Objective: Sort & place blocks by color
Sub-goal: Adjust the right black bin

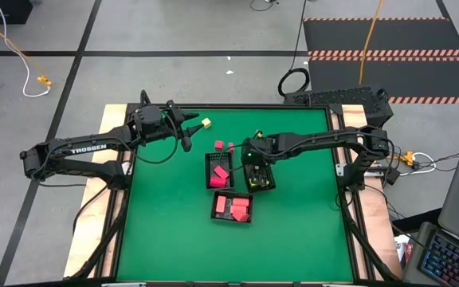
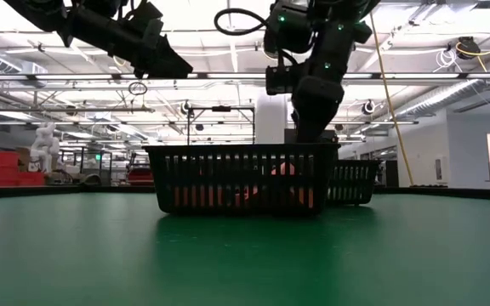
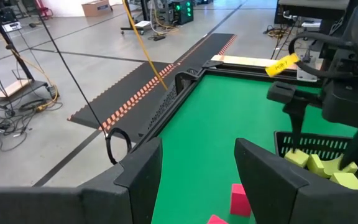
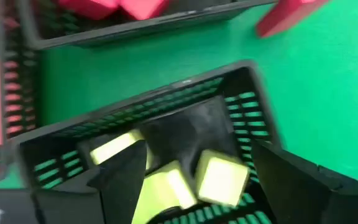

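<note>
So most of the sorting looks done, judging by how things lie: red blocks (image 1: 219, 172) are piled in two black mesh trays, one near the middle of the green table (image 1: 293, 239) and a second tray (image 1: 233, 206) just toward the front edge from it, while yellow-green blocks (image 4: 219, 179) are gathered in a third tray (image 1: 260, 177) right beside the first. The right gripper (image 1: 255, 169) is hung directly over that yellow tray with its fingers spread wide and nothing pinched between them, so a yellow block was probably just let go there. Two red blocks (image 1: 224, 146) are left loose on the table toward the back edge, plus one yellow block (image 1: 206, 123) near the back. The left gripper (image 1: 188, 133) is held above the table beside those strays, fingers partly open and empty.
</note>
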